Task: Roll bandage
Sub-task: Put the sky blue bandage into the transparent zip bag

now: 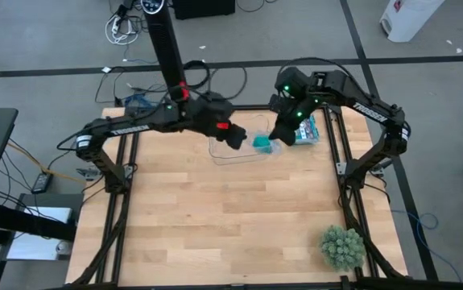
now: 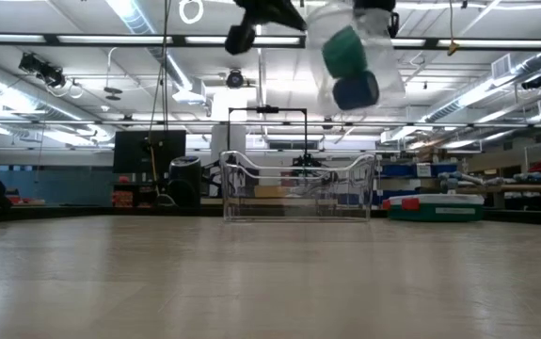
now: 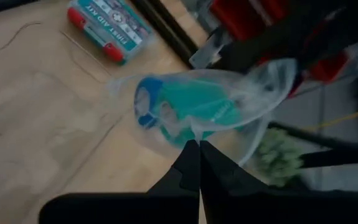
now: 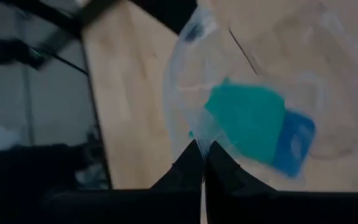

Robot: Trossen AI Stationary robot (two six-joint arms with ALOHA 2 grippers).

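The teal bandage [image 3: 197,109], a small coil, sits inside a clear plastic bag [image 1: 265,145] beside a blue roll [image 3: 146,102]. The bag hangs in the air above the far middle of the table, high in the low view [image 2: 355,56]. My left gripper [image 1: 239,138] is shut on the bag from its left side. My right gripper [image 1: 278,135] is shut on it from its right side. Both rolls show through the film in the right wrist view, the teal bandage [image 4: 247,121] and the blue roll [image 4: 294,143]. My left gripper pinches the bag's film [image 3: 194,135] between its two shut fingers, right beside the teal coil, coming from the table's left and slanting down. The bag is clear of the table. My right gripper pinches the bag's film [image 4: 198,138] between its shut fingertips, next to the teal coil, slanting down from the table's right. The bag bulges out beyond the fingers with both rolls inside.
A clear plastic bin [image 2: 298,188] stands on the table under the bag, near the far edge [image 1: 235,153]. A teal first aid kit [image 1: 307,129] lies at the far right. A small green plant [image 1: 342,246] stands at the near right corner. The wooden tabletop [image 1: 215,217] stretches toward the near edge.
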